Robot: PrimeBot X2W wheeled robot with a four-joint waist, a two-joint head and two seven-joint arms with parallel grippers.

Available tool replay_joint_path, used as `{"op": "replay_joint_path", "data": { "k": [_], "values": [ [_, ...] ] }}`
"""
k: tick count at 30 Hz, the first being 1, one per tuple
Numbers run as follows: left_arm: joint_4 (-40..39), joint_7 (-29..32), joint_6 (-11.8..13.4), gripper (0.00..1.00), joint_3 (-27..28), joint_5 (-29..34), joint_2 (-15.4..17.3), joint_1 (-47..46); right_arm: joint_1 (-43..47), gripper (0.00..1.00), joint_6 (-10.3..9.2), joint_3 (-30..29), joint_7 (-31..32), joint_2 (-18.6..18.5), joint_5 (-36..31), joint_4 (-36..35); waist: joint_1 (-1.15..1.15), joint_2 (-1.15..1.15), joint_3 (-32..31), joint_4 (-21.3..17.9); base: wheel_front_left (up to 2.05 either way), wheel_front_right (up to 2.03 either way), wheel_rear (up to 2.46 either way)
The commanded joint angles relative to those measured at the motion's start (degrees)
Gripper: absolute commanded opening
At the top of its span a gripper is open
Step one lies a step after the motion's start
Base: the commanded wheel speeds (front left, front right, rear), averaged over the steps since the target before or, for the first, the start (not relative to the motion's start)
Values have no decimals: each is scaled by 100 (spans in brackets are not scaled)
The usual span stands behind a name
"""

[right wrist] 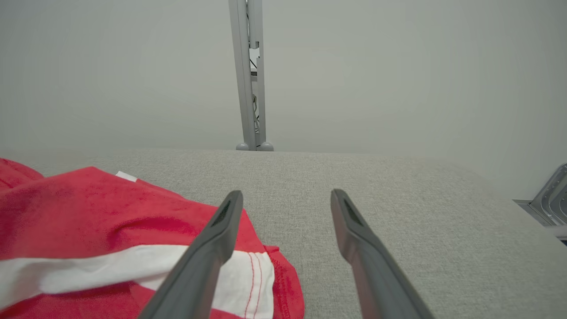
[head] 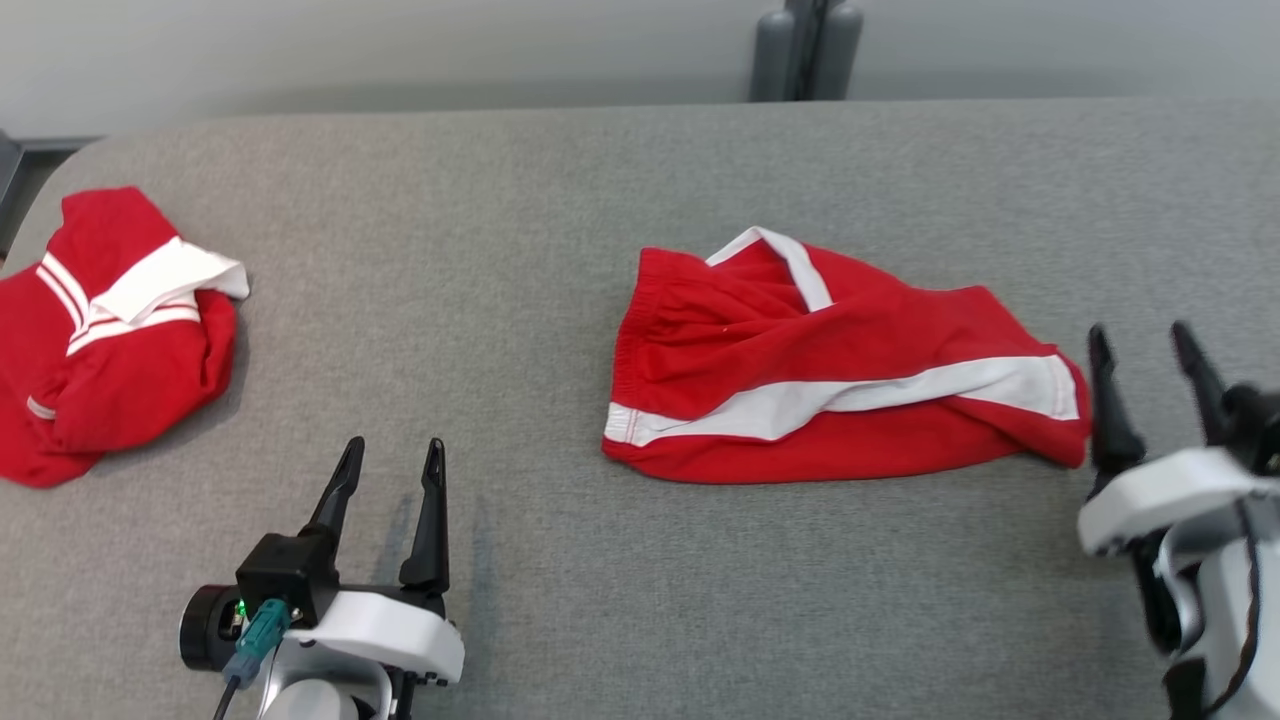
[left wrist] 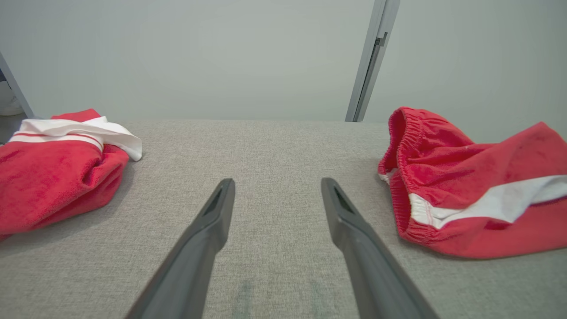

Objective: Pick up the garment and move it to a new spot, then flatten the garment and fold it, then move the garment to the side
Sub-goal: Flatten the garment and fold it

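Red soft-cloth shorts (head: 830,370) with a white side stripe and an elastic waistband, the garment of the task, are lying rumpled on the grey fabric-covered table (head: 600,160), right of its middle. The waistband is facing the left edge, the leg hems are pointing to the right edge, and a white-trimmed flap is lying turned over on top.

The right gripper (head: 1140,333) is standing just beside the right-hand hem, its two dark fingers spread wide and holding nothing. In the right wrist view one finger (right wrist: 206,252) is crossing in front of the white stripe; whether it is touching the cloth cannot be told. The left gripper (head: 393,447) is hovering near the front edge, well apart from the shorts, likewise spread wide and empty.

Judged from this layout, the shorts are sitting in their new spot and flattening is the step in hand. It is calling for one gripper on the waistband and the other on the hem, each pinching low against the table and drawing the ends apart so that the turned flap is opening out.

A second, crumpled red-and-white garment (head: 110,330) is lying at the left edge, well apart from the shorts. A grey post (head: 805,50) is standing behind the far edge. Nothing is lying between the grippers and the shorts.
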Motion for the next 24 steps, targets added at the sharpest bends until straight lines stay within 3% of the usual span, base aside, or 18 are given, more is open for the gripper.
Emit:
{"op": "replay_joint_path", "data": {
  "k": [1,12,24],
  "values": [
    [-16,-2,35,100,45,48,21,71,139,100,-1,21,1,-3,-8,-112,0,0,-131,-125,0,0,0],
    [-35,-2,49,100,467,151,20,688,1263,100,-1,200,1,400,165,-568,0,0,-741,-475,0,0,0],
    [-38,-2,62,100,375,99,20,1241,1774,100,-1,314,1,499,320,-651,0,0,-1145,-537,0,0,0]
  ]
}}
